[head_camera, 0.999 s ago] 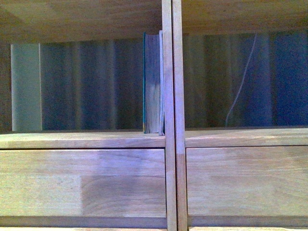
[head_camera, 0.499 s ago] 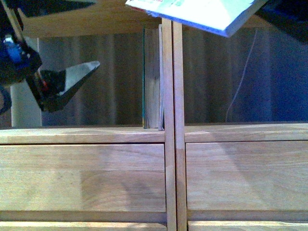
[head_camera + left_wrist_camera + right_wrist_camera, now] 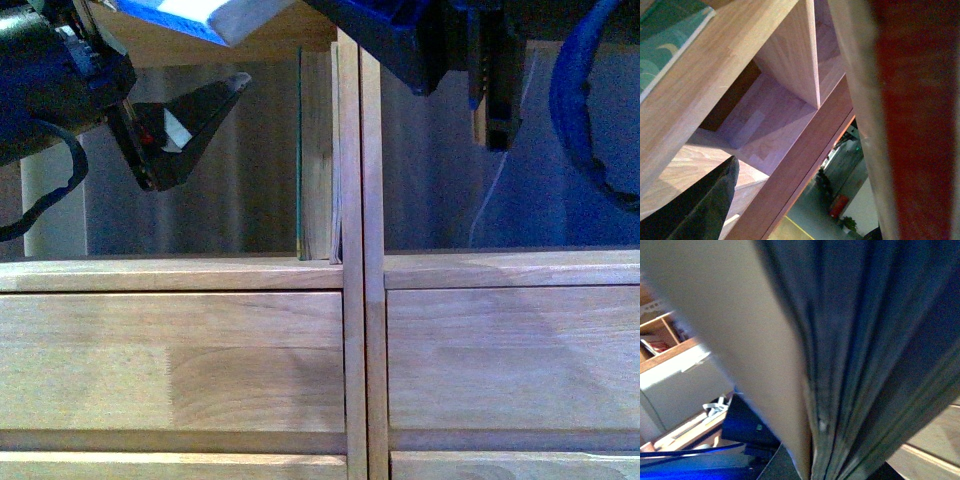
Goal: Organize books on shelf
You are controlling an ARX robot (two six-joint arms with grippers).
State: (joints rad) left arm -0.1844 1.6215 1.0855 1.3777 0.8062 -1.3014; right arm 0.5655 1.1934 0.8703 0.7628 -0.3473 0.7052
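The teal book (image 3: 315, 150) stands upright in the shelf's left compartment, against the centre divider (image 3: 358, 250). Its cover also shows in the left wrist view (image 3: 665, 40). My right gripper (image 3: 400, 40) comes in from the top right and is shut on the thin paperback (image 3: 205, 15), which it holds tilted at the picture's top, above the left compartment. The paperback's cover and fanned pages (image 3: 855, 340) fill the right wrist view. My left gripper (image 3: 185, 125) is open and empty in front of the left compartment, left of the teal book. One dark finger (image 3: 700, 205) shows in its wrist view.
Two plain drawer fronts (image 3: 170, 360) (image 3: 510, 360) lie below the compartments. The right compartment (image 3: 560, 180) is open at the back, with a thin cord hanging. A blurred red and grey surface (image 3: 915, 100) fills one side of the left wrist view.
Both arms have come into view. The paperback has moved left across the top, from over the divider to over the left compartment. My left gripper has moved right and up.
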